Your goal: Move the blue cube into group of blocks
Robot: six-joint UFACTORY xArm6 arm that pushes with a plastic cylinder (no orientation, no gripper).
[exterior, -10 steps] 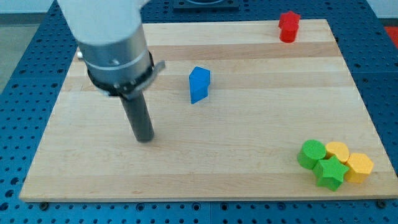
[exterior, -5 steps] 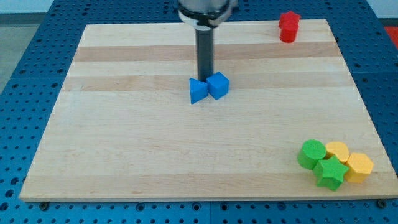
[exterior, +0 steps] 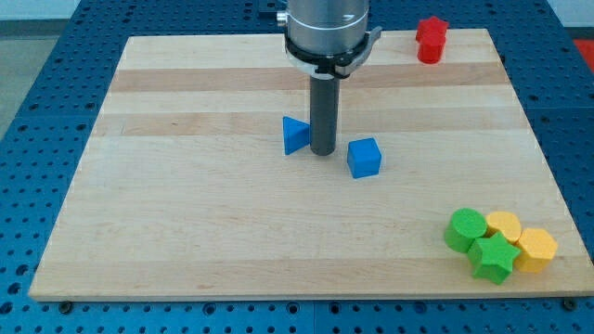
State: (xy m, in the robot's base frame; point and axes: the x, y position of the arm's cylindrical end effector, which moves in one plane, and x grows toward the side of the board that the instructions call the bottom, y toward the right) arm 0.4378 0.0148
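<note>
The blue cube (exterior: 365,157) lies near the board's middle, apart from the other blocks. My tip (exterior: 323,151) rests on the board just to the cube's left, with a small gap between them. A blue triangular block (exterior: 294,134) sits right beside the tip on its left. The group of blocks is at the view's bottom right: a green cylinder (exterior: 465,229), a green star (exterior: 494,257), a yellow cylinder-like block (exterior: 505,225) and a yellow hexagon (exterior: 537,248), packed together.
A red star-shaped block (exterior: 431,39) stands at the board's top right corner. The wooden board (exterior: 186,232) lies on a blue perforated table; its edges are near the group on the right and bottom.
My rod swung from the board's left to behind the blue blocks, then pushed in between them. The blue cube has slid right and down, away from the blue triangle.
</note>
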